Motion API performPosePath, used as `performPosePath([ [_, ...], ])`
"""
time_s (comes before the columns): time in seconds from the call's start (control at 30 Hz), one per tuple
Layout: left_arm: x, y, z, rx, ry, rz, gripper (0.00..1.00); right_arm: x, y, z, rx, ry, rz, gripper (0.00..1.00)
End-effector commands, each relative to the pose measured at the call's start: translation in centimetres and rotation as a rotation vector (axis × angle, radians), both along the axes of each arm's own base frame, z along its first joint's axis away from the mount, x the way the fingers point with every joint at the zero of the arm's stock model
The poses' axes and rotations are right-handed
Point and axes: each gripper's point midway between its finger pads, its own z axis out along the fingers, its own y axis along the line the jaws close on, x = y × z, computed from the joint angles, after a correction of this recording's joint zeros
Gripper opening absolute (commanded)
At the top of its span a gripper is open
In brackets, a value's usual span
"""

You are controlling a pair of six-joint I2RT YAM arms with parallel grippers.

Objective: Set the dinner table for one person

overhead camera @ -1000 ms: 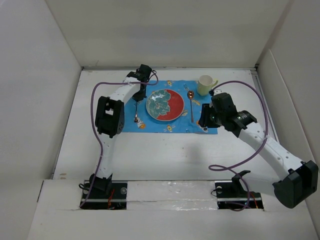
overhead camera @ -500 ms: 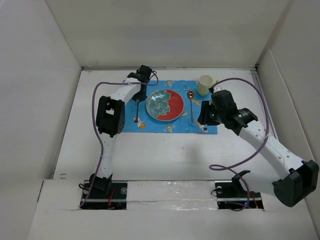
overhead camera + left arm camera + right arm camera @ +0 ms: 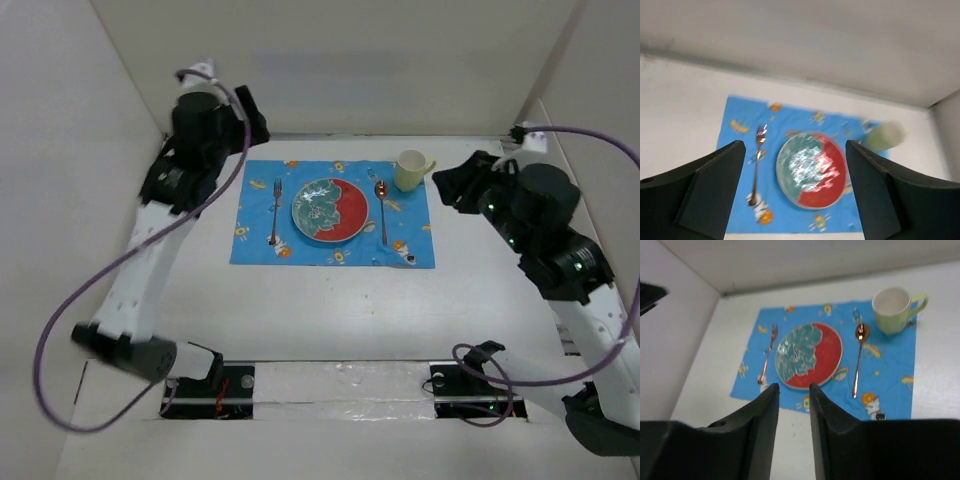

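The white dinner table (image 3: 330, 310) carries a blue patterned mat (image 3: 335, 250). On the mat lie a red and green plate (image 3: 329, 209), a fork (image 3: 275, 211) to its left, a copper spoon (image 3: 382, 212) to its right and a pale green cup (image 3: 411, 170) at the far right corner. My left gripper (image 3: 795, 143) hangs high above the mat's far left, jaws wide open and empty, with the plate (image 3: 811, 169) and fork (image 3: 757, 165) far below. My right gripper (image 3: 792, 387) is raised to the right of the mat, open by a narrow gap and holding nothing.
White walls (image 3: 80, 150) close in the table on the left, back and right. Purple cables (image 3: 90, 290) loop off both arms. The arm bases (image 3: 205, 375) sit at the near edge. Bare tabletop (image 3: 805, 440) lies between the mat and the bases.
Both arms have risen and drawn back from the mat, the left toward the far left corner, the right toward the right wall. The left gripper has gone from shut to wide open.
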Motion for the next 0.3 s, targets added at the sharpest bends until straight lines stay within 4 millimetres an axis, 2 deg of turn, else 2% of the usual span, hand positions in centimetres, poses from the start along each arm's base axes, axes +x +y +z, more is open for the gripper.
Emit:
performPosePath([
  [0.0,-5.0,1.3,6.3,-0.147,-0.199,0.001,0.80,-1.8,-3.9,5.9,0.117,-0.177,-0.155,0.48],
  [0.03,-5.7,1.6,5.7,-0.152,-0.204,0.005,0.89,-2.0,-4.2,6.2,0.128,-0.190,-0.168,0.52],
  [0.07,-7.3,2.4,6.9,-0.177,-0.244,0.016,0.99,-2.0,-4.7,5.8,0.127,-0.193,-0.188,0.55],
  [0.1,-8.0,2.6,6.9,-0.183,-0.248,0.017,0.99,-2.0,-5.3,5.5,0.125,-0.191,-0.209,0.57],
  [0.13,-8.3,2.6,5.6,-0.172,-0.219,0.013,0.99,-1.9,-5.4,5.0,0.119,-0.178,-0.214,0.58],
  [0.2,-9.0,2.8,4.4,-0.162,-0.190,0.011,0.99,-1.3,-5.1,3.2,0.096,-0.137,-0.206,0.59],
  [0.23,-9.0,2.9,2.6,-0.146,-0.140,0.018,0.99,-0.8,-4.6,2.3,0.090,-0.108,-0.188,0.60],
  [0.27,-9.1,2.9,2.1,-0.147,-0.125,0.020,0.99,-0.6,-4.2,1.6,0.085,-0.083,-0.174,0.61],
])
